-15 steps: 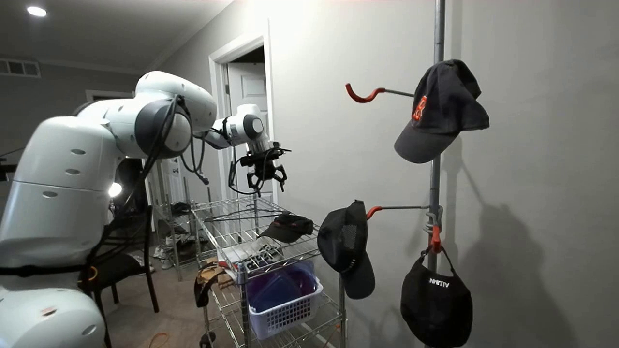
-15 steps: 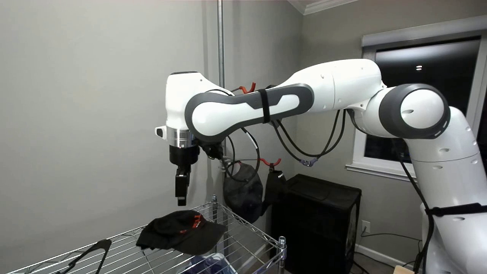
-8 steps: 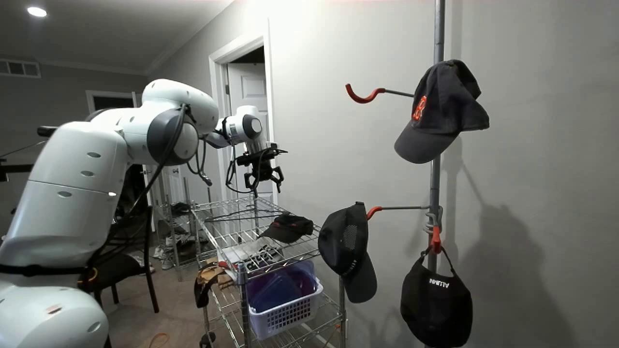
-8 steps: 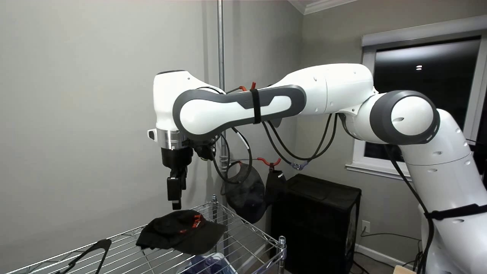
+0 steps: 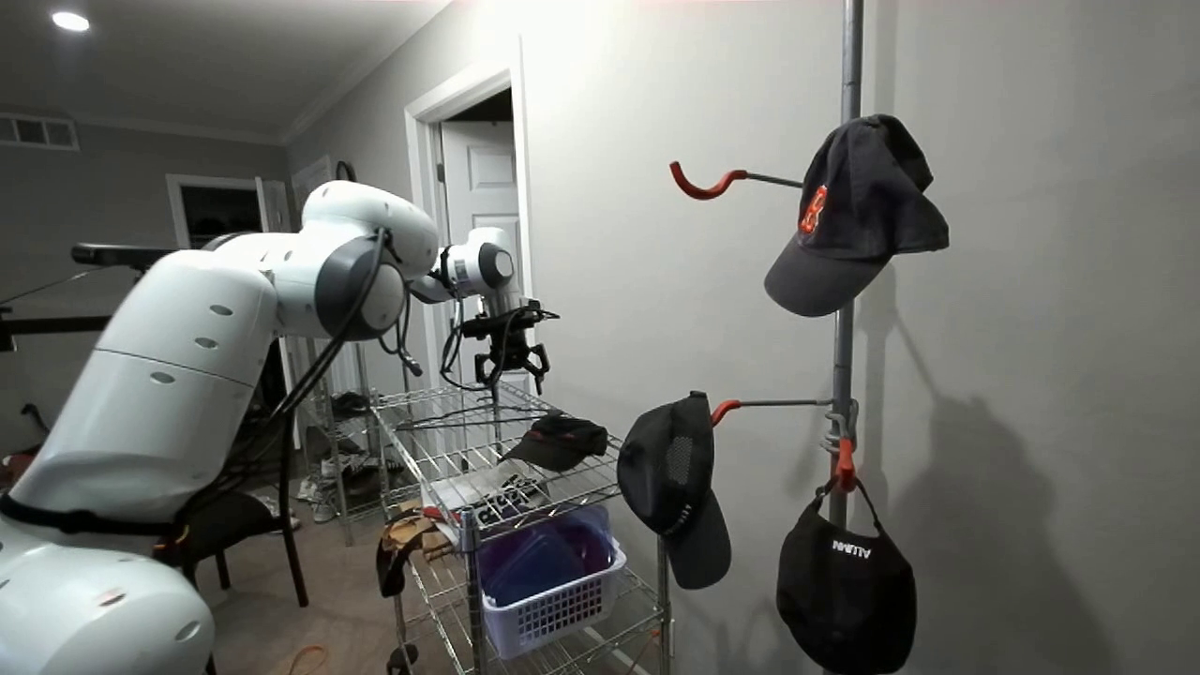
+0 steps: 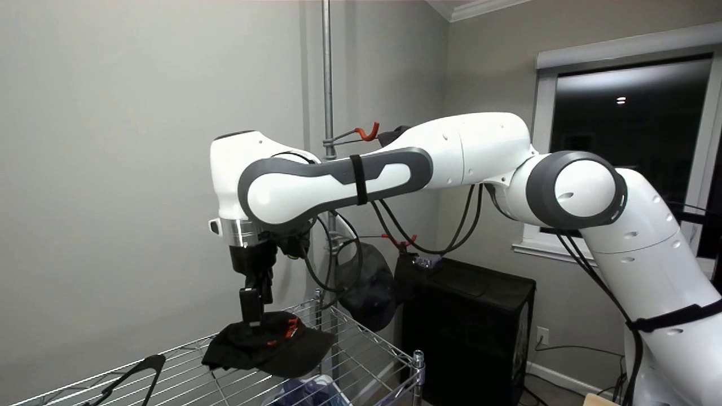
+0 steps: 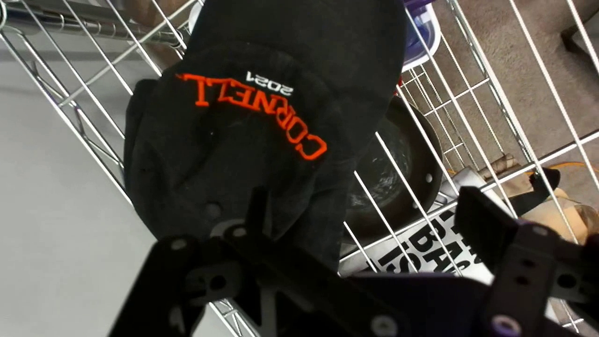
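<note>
Lowered over the past second: the gripper [image 7: 362, 196], along with the white arm [image 6: 395, 176] that carries it — also shifted outward, away from the arm's base. Gripper status: fingers spread wide, with wires of the metal shelf [image 6: 365, 330] showing in the gap.

Position of the black CORNELL cap [image 7: 252, 135]: on the shelf's top tier, crown up, below the gripper. Seen from the wrist, one finger overlaps the rear of the crown; its partner stands over the wires alongside. Contact between fingertip and cloth — I cannot confirm it from where I stand. Lettering on the cap is orange-red (the numerals 2021, in white, sit next to it). A black hanger [image 6: 152, 362] rests on the same tier, near the cap.

Below, a white basket [image 5: 553, 611] holds blue and purple items [image 5: 539, 567]. Beside the shelf, a grey pole [image 5: 845, 361] with red hooks [image 5: 705, 191] supports three caps: a dark cap [image 5: 858, 202] bearing an orange-red letter, a mesh-panelled cap [image 5: 666, 464] and a black cap [image 5: 847, 595] with white lettering.
</note>
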You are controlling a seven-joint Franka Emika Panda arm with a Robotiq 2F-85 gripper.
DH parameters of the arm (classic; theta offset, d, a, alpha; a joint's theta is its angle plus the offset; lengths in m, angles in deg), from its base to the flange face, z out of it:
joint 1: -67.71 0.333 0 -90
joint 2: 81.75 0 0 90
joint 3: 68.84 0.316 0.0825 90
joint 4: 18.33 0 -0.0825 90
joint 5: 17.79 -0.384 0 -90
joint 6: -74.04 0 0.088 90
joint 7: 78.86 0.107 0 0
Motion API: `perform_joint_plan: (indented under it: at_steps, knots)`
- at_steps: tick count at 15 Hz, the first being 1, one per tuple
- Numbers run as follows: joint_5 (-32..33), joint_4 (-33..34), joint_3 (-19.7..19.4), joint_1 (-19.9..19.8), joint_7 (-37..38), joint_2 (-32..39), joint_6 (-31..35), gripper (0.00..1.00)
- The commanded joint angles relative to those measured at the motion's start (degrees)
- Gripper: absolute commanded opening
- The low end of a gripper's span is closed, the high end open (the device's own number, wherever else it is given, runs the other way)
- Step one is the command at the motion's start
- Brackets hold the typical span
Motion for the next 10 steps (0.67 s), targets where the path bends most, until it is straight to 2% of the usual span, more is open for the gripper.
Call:
perform_joint_plan:
  at_steps: [1, 10]
  knots:
    - [-1.3, 2.6, -0.3, 0.5, -0.5, 2.6, -1.7, 1.00]
    - [-1.0, 0.2, 0.1, -0.3, 0.6, 4.7, 3.1, 1.00]
